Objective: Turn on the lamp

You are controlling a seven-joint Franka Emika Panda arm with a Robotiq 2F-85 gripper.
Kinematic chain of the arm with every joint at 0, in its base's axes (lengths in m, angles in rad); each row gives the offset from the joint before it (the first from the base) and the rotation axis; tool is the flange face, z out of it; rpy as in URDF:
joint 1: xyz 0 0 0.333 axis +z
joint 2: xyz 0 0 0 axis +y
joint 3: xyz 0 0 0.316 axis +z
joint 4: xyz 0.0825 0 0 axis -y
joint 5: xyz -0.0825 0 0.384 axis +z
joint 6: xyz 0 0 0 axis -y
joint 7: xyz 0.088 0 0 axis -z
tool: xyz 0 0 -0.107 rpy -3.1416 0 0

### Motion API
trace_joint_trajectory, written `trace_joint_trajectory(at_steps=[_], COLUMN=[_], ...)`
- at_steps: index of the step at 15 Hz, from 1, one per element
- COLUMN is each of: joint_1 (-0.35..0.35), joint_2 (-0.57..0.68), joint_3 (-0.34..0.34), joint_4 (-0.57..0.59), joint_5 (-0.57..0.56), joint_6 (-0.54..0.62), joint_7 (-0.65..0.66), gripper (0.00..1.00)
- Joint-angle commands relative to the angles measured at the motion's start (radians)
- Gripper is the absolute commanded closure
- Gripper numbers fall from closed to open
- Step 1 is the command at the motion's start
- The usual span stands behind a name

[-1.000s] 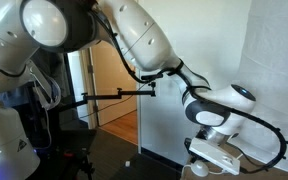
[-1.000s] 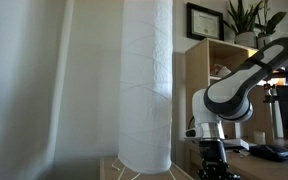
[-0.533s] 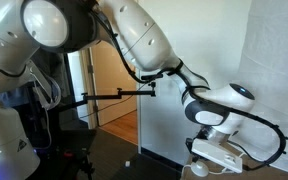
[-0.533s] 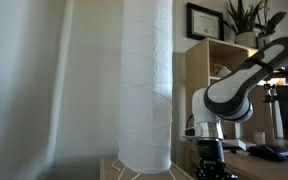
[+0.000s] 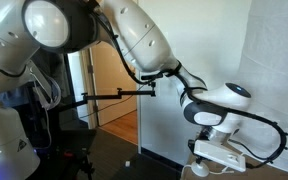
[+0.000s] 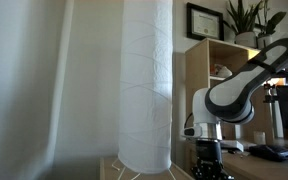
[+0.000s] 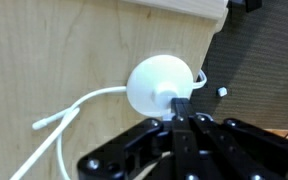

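Gripper [image 7: 180, 104] jaws are together, nothing held, used as a single poking tip. The tip sits at the near edge of the switch [image 7: 156, 82], off its centre. It looks to be on it, but contact can't be confirmed from the wrist view. The switch is a round white disc lying on the wood base [image 7: 54, 50], with the cord [image 7: 79, 103] trailing away to the side. The lamp [image 6: 146, 80] stands just beside the arm [image 6: 234, 92], a tall off-white shade, and it doesn't look lit, so the task is probably not done.

Risks:
- The press is off-centre. Pushing on the rim may tilt the disc or skid it across the smooth wood instead of clicking it. Nothing pins the switch, and the loose cord lets it slide.
- The tip may slip off the domed top and land on the wood. That is a missed press and a hard hit on the base.
- A push that is too shallow means no click. Too deep jams the shut fingers into the disc and could crack it.
- If the disc slides, the cord drags and may tug at the lamp.
- The arm is close to the shade in both exterior views, so a sideways correction could brush or rock it.
- The gripper body hides part of the switch in the wrist view, which makes it hard to judge the click.
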Motion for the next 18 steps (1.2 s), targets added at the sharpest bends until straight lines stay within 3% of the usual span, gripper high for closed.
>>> trace_joint_trajectory(at_steps=[1, 5, 7, 18], joint_1=[0.009, 0.006, -0.011, -0.012], joint_2=[-0.013, -0.024, -0.026, -0.067], joint_3=[-0.006, 0.001, 0.023, 0.023], joint_4=[-0.028, -0.038, -0.030, -0.054], joint_5=[-0.029, -0.044, -0.033, -0.031], joint_6=[0.069, 0.083, 0.025, 0.058], joint_7=[0.003, -0.001, -0.026, -0.012], gripper=[0.97, 0.97, 0.97, 0.97])
